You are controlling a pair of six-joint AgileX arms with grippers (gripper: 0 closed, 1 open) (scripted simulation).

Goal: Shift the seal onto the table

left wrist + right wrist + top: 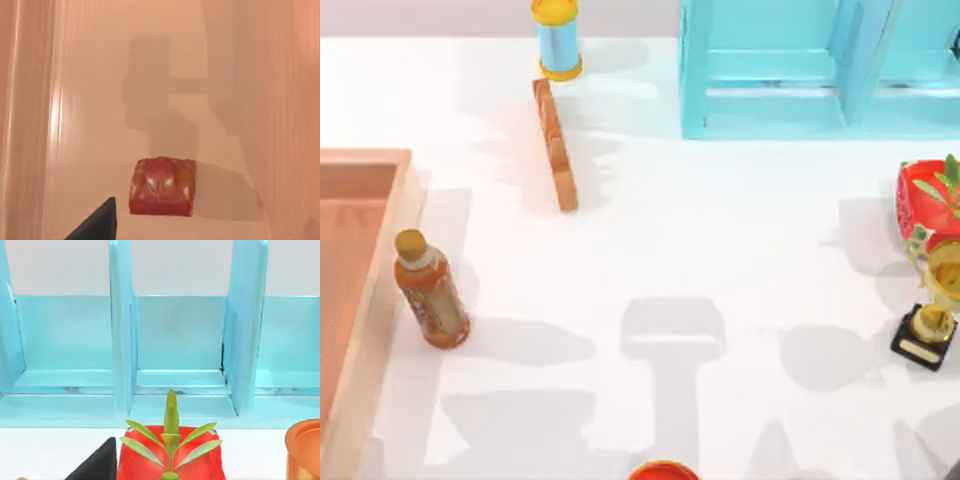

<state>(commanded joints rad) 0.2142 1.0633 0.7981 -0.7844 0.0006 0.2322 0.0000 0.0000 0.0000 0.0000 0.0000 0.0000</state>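
Left wrist view: seal [162,186], glossy carved reddish-brown block (seen from above), sits on smooth wooden tray [75,100] floor. Left claw: one dark fingertip [100,222] beside it; spread cannot tell. White bench [720,250] matte.

A white table [720,220] seen from above. A wooden tray [370,300] with a raised rim sits at the left edge. Just beside its right rim stands an orange-brown bottle [430,290] with a yellow cap. A long thin wooden bar [555,145] lies toward the back, near a blue spool with yellow ends [558,38]. A turquoise rack [820,65] occupies the back right. At the right edge are a red planter with green leaves [932,195] and a gold trophy on a black base [930,320].
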